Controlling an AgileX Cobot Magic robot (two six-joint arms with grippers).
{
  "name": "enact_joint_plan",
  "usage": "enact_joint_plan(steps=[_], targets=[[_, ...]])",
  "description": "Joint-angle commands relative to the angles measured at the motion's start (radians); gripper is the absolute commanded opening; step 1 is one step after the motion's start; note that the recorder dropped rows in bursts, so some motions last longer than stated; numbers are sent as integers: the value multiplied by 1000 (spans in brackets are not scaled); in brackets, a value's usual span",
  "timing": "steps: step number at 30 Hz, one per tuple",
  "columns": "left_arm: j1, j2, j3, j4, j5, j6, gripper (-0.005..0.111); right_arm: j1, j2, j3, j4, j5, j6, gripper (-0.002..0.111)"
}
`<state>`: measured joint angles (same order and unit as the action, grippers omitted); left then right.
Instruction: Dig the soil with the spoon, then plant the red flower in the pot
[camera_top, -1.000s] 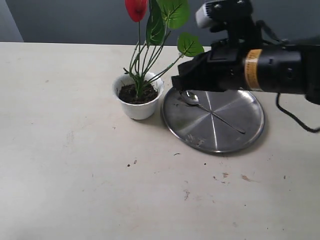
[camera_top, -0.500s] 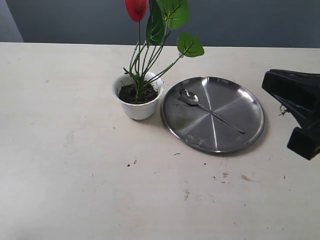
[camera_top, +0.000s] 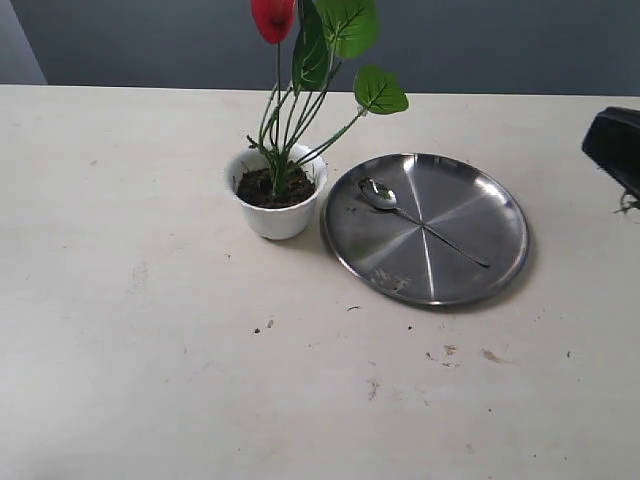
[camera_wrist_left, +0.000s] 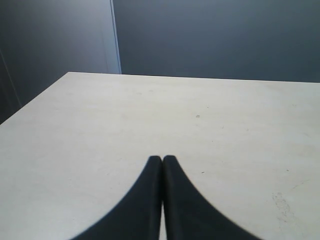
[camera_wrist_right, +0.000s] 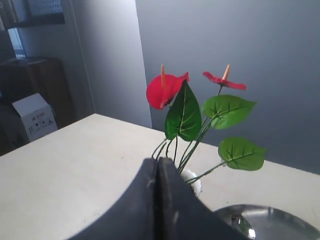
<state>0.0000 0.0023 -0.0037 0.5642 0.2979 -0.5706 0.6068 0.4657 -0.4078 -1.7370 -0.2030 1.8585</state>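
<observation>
The red flower (camera_top: 273, 18) stands upright in the small white pot (camera_top: 277, 217), its stems sunk in dark soil (camera_top: 268, 187). To the pot's right the metal spoon (camera_top: 383, 195) lies on the round steel plate (camera_top: 480, 200), bowl toward the pot. In the right wrist view the red flower (camera_wrist_right: 165, 90) and a bit of the pot (camera_wrist_right: 193, 181) rise behind my right gripper (camera_wrist_right: 157, 162), which is shut and empty. Only a dark part of the right arm (camera_top: 615, 145) shows at the exterior view's right edge. My left gripper (camera_wrist_left: 162, 159) is shut and empty over bare table.
Small crumbs of soil (camera_top: 445, 352) dot the pale table (camera_top: 150, 350) in front of the plate. A white box (camera_wrist_right: 34, 116) and dark furniture stand beyond the table in the right wrist view.
The right arm has pulled back from above the plate to the right edge of the exterior view. The spoon, pot and flower stay as they were.
</observation>
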Motion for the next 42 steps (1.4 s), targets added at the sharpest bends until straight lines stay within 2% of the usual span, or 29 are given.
enact_joint_plan(steps=[1, 4, 8, 11, 16, 19, 21, 22, 23, 24, 25, 26, 27, 29, 32, 34, 42], targets=[[0, -2, 4, 5, -8, -2, 0, -147, -109, 3, -7, -150, 4, -1], [0, -2, 4, 5, -8, -2, 0, -232, -154, 3, -7, -217, 34, -1], [0, -2, 4, 5, -8, -2, 0, -260, -164, 4, -7, -222, 54, -1], [0, -2, 4, 5, -8, -2, 0, -260, -178, 77, -7, -156, 90, -1], [0, -2, 4, 5, -8, -2, 0, -403, -319, 155, -7, -119, 188, -1], [0, -2, 4, 5, -8, -2, 0, -438, -332, 155, -7, -79, 239, -1], [0, -2, 4, 5, -10, -2, 0, -438, -335, 155, -7, -99, 96, -1], [0, -2, 4, 5, -10, -2, 0, -438, -335, 169, 92, -125, -122, -1], [0, -2, 4, 5, -10, -2, 0, -438, -335, 176, 180, -125, -221, -1], [0, -2, 4, 5, -10, -2, 0, -438, -335, 198, 491, -112, -502, -1], [0, -2, 4, 5, -10, -2, 0, -438, -335, 203, 679, -95, -652, -1], [0, -2, 4, 5, -10, -2, 0, -438, -335, 203, 1062, -43, -950, -1], [0, -2, 4, 5, -10, -2, 0, -438, -335, 203, 1349, 28, -1194, -1], [0, -2, 4, 5, -10, -2, 0, -438, -335, 203, 1654, 267, -1543, -1], [0, -2, 4, 5, -10, -2, 0, -438, -335, 203, 1664, 545, -1614, -1], [0, -2, 4, 5, -10, -2, 0, -438, -335, 216, 1625, 666, -1645, -1], [0, -2, 4, 5, -10, -2, 0, -438, -372, 332, 1626, 560, -1651, -1]])
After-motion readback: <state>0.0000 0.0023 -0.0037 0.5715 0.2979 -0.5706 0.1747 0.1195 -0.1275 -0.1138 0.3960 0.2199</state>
